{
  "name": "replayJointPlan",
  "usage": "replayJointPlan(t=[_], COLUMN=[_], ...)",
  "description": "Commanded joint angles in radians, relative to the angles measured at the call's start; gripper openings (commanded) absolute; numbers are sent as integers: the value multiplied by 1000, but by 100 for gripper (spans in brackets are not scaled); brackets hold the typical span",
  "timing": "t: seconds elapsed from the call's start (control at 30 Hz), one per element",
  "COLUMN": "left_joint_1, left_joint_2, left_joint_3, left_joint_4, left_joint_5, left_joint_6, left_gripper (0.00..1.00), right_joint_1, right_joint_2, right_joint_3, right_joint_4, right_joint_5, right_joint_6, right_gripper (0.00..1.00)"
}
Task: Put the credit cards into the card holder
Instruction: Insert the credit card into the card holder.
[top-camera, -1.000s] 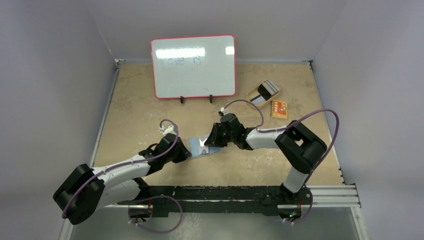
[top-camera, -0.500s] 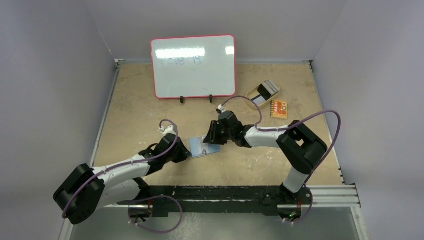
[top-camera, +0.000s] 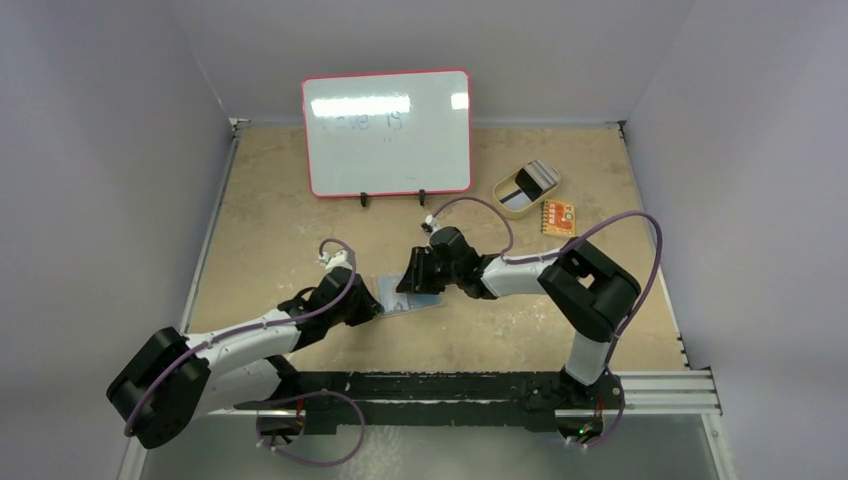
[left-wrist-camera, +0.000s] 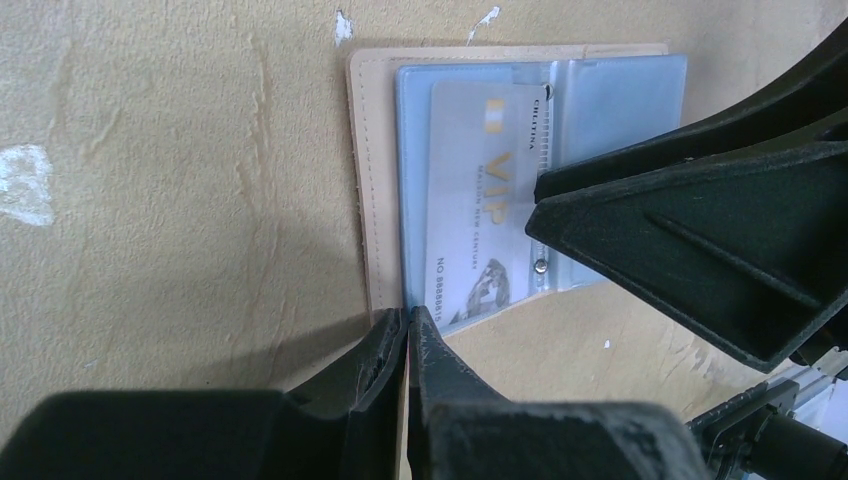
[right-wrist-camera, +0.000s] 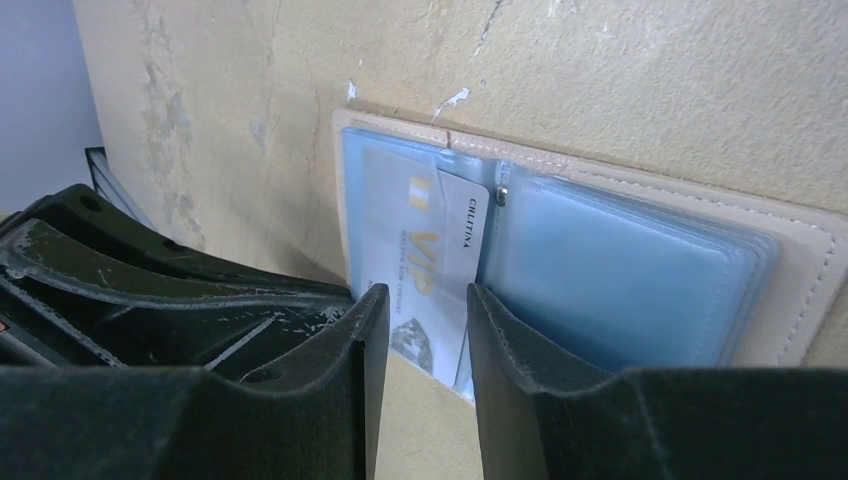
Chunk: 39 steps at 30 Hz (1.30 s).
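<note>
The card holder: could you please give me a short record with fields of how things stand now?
card holder: open flat on the table, clear sleeves up
VIP card: partly in a sleeve, one end sticking out
left tool: shut on the holder's leather edge
right tool: open, over the card's free end
other cards: in the tan dish, far right
</note>
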Motion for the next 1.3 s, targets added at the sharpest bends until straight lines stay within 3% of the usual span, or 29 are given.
replayJointPlan(t=[0.0,0.3,0.57,0.77,0.87,0.93,1.27], left_joint_1=[0,0,0,0,0,0,-1], left_joint_2=[22,17,-66,-217,-258,-279,-337], left_joint_3=[-6,4,61,172,251,307,538], left_joint_4=[17,11,-94,-285,-371,-428,-636], left_joint_5=[-3,-7,-39,-153,-199,-221,-322], left_joint_6=[6,8,4,47,83,111,300], left_gripper=[4,10,19,34,54,60,68], right_joint_1=[11,10,7,-14,-37,-52,-247], right_joint_2=[12,-9,-49,-145,-168,-187,-130], right_joint_3=[-7,-39,-55,73,152,217,473], right_joint_4=[54,178,154,-87,-204,-295,-528], right_joint_5=[-43,-132,-158,16,93,200,682], right_joint_6=[-12,-29,-41,-204,-320,-404,-805], right_gripper=[38,38,38,38,38,39,41])
